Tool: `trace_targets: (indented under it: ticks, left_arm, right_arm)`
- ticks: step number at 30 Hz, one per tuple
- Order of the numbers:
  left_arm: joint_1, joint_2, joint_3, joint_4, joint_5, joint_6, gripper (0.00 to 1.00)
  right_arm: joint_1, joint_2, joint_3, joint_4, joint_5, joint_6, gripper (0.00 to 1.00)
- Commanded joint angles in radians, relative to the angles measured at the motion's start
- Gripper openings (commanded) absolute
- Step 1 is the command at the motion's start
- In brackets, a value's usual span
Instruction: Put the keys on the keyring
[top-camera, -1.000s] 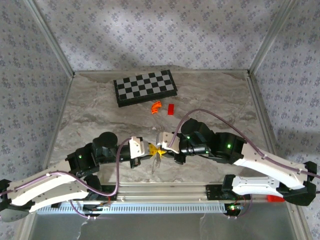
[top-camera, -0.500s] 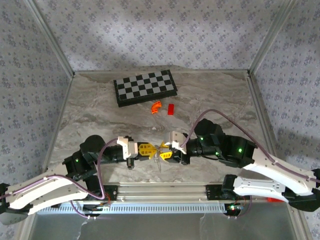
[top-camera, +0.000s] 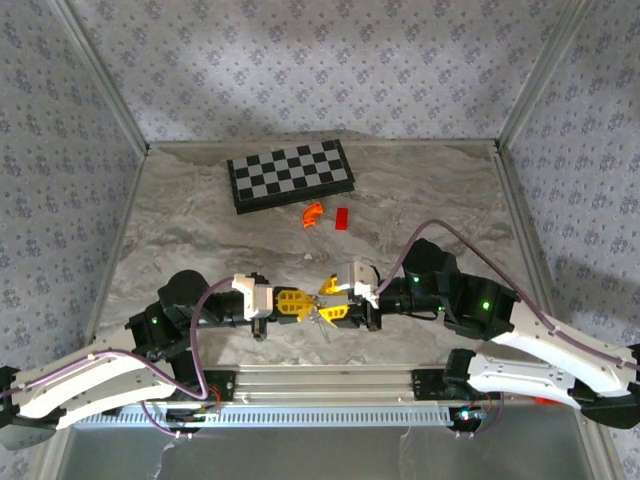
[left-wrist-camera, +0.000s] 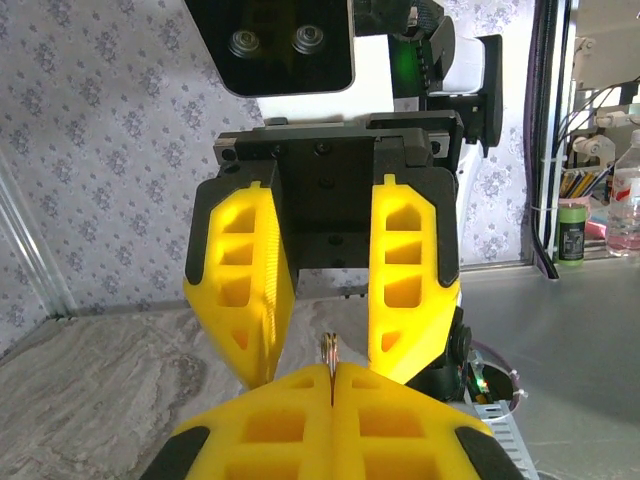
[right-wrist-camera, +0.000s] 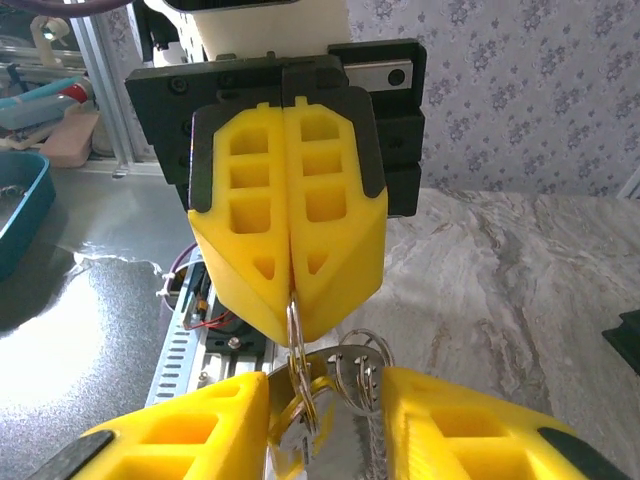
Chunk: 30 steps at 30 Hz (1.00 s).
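The marbled bench (top-camera: 200, 230) carries a black-and-white checkerboard (top-camera: 290, 175) well beyond both hands, toward the far wall. The two hands stand tip to tip near the bench's front edge. The left hand (right-wrist-camera: 290, 300) is clamped fully closed, its yellow fingers (right-wrist-camera: 245, 200) pressed flat together. At its very tips it pinches a thin silvery ring of the keyring (right-wrist-camera: 294, 345). The right hand (left-wrist-camera: 328, 335) faces it with its fingers partly open, one on each side of the left hand's tips. An orange curved piece (top-camera: 313, 214) and a red block (top-camera: 342, 218) lie side by side between the hands and the checkerboard, well apart from both hands. The keyring's other rings hang just below the left hand's tips, inside the right hand's gap. A yellowish piece (right-wrist-camera: 298, 410) sits low in that cluster; whether it belongs to the keys I cannot tell.
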<state>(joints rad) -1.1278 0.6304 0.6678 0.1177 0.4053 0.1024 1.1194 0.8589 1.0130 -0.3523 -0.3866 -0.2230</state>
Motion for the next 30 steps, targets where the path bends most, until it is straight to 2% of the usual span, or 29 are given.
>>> trace_targets:
  ticks: [1, 6, 12, 16, 19, 21, 25, 30]
  left_arm:
    - [-0.001, -0.006, 0.01, 0.054, 0.028, -0.013, 0.0]
    - [-0.001, -0.01, 0.008, 0.05, 0.024, -0.013, 0.0]
    - [0.0, -0.011, 0.016, 0.026, 0.01, -0.003, 0.0]
    - [-0.001, -0.013, 0.043, -0.094, -0.065, 0.045, 0.0]
    - [-0.001, -0.008, 0.067, -0.227, -0.175, 0.109, 0.1]
    - [-0.001, 0.001, 0.074, -0.287, -0.222, 0.132, 0.12]
    - [-0.001, 0.027, 0.098, -0.343, -0.241, 0.147, 0.12]
    - [-0.001, 0.037, 0.093, -0.338, -0.236, 0.146, 0.12]
  right_arm:
    - [-0.007, -0.002, -0.011, 0.05, -0.037, 0.02, 0.3]
    - [-0.007, -0.004, -0.014, 0.053, -0.044, 0.02, 0.18]
    - [-0.009, -0.002, -0.02, 0.05, -0.032, 0.018, 0.0]
    - [-0.007, -0.003, -0.003, 0.009, 0.008, 0.001, 0.0]
    - [-0.001, 0.018, 0.029, -0.056, 0.059, -0.014, 0.0]
    - [0.01, 0.047, 0.058, -0.121, 0.095, -0.039, 0.0]
    - [0.034, 0.099, 0.104, -0.205, 0.138, -0.067, 0.0]
    - [0.044, 0.142, 0.137, -0.244, 0.163, -0.082, 0.0]
